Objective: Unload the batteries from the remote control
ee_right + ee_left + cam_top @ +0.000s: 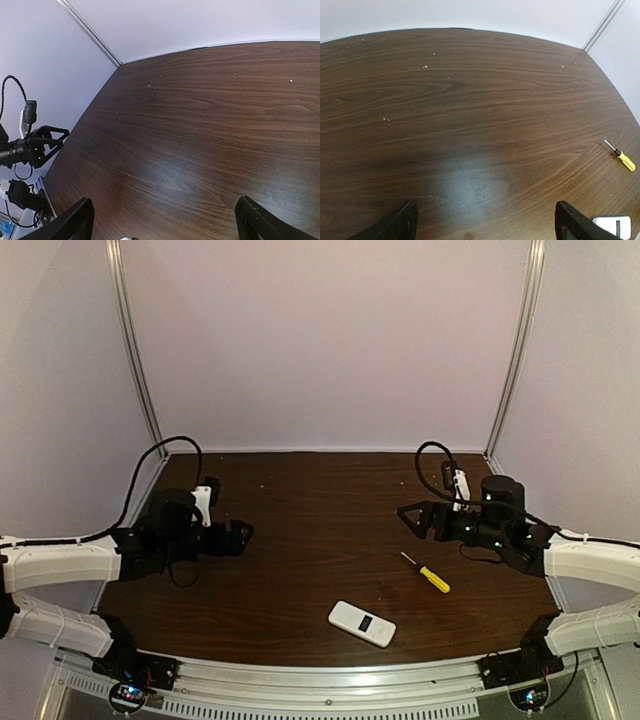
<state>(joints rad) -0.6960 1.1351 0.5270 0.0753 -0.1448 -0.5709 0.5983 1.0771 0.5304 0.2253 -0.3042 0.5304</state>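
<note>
- The remote control (362, 624) is a flat white slab with rounded corners and a small dark window on its upturned face. It lies askew near the front edge of the counter (300, 490), between the two arms and closer to the right one.
- In the left wrist view only one white end of it (612, 223) shows, with the dark window, at the bottom right.
- The counter is dark brown wood with a long flowing grain, a dull sheen and a few pale specks.
- A screwdriver (427, 574) with a thin metal shaft and a stubby yellow handle lies near the remote, on its far side and apart from it.
- The left pincer (245, 537) hovers over the left side of the counter, its black jaws spread wide and holding nothing.
- The right pincer (405, 522) hangs over the right side, beyond the screwdriver, its jaws likewise wide apart and holding nothing.
</note>
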